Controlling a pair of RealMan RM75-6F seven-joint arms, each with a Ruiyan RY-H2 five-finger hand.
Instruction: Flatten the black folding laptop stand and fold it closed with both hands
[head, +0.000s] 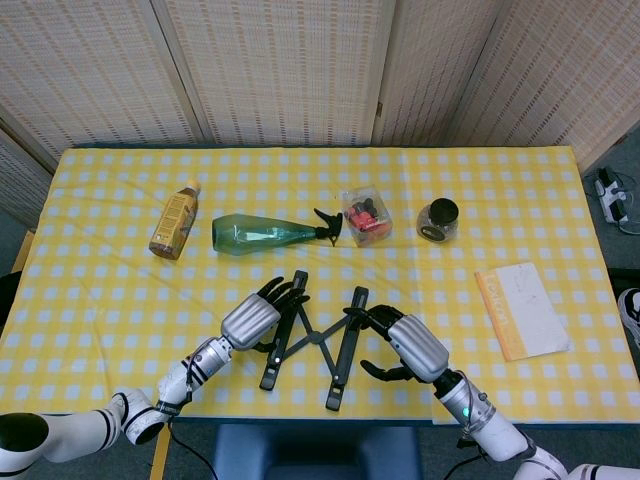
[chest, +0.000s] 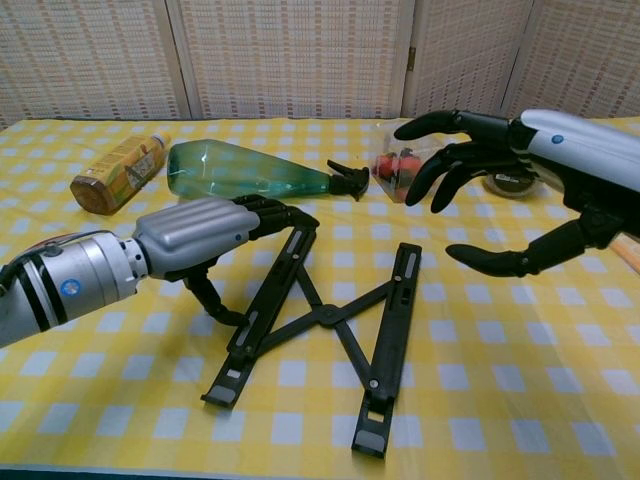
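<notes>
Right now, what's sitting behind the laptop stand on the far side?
Behind the laptop stand lies a green bottle on its side, then a clear box of red and black items. The left hand covers part of the stand's left rail, so that stretch can't be seen.

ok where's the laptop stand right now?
Head view: stand lies flat near the table's front edge, between the left hand and the right hand.

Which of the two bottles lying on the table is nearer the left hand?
The green bottle, with a black spray nozzle; the amber bottle lies farther left of the left hand.
</notes>
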